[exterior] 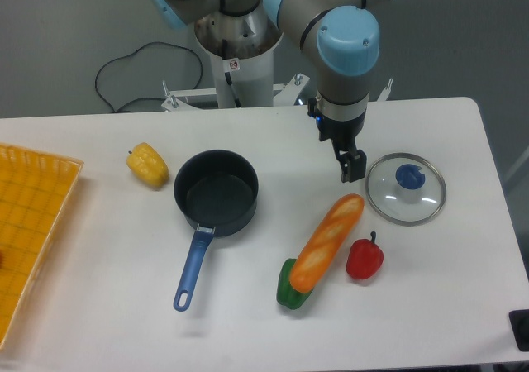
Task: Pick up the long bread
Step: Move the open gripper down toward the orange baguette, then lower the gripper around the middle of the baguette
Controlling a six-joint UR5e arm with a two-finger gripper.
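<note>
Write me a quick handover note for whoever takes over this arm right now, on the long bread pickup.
Tool: holds nothing, hanging above the table just past the upper end of the long bread; open or shut cannot be told from this view.
Long bread: lies diagonally on the table, lower end over the green pepper, red pepper to its right, glass lid beside its upper end.
Done: approach only; no contact yet.
Left: line up over the bread, descend, grip, lift.

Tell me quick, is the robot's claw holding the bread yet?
Gripper: holding nothing, hanging above the table, apart from the bread. Open or shut cannot be told from this view.
</note>
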